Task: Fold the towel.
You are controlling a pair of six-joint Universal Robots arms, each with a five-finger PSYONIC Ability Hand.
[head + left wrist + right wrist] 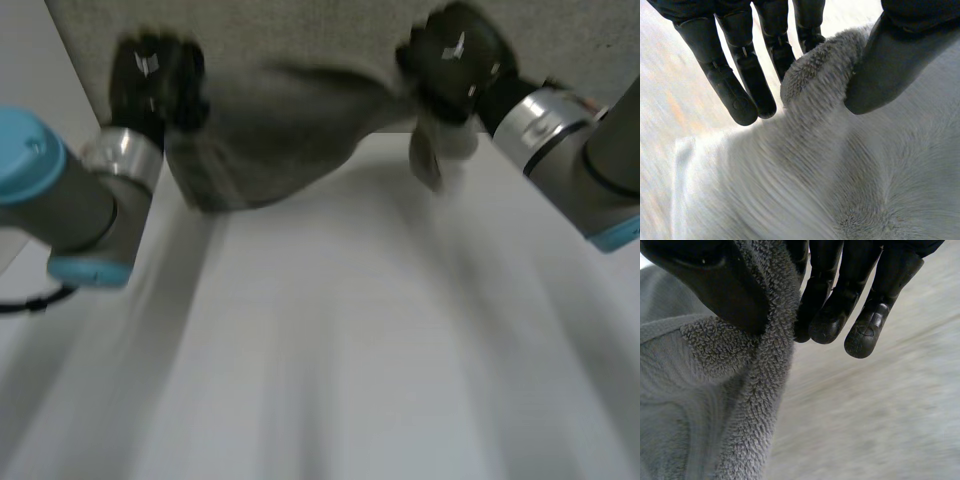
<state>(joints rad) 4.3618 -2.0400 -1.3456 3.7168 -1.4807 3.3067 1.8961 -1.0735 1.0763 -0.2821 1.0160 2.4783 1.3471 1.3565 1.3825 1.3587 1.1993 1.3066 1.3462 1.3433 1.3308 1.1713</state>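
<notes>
Left hand (152, 82) and right hand (452, 62) each grip the towel (280, 140) in the head view, with the cloth sagging between them over the table (350, 360). The wrist views show the grips close up. The left thumb (890, 65) and fingers (742, 92) pinch a raised fold. The right thumb (725, 285) presses the towel's edge against its fingers (837, 310), and the rest hangs under the palm.

The left robot hand (155, 75) and right robot hand (455, 60) hold a sagging grey towel (280, 135) above the table (350, 350).
</notes>
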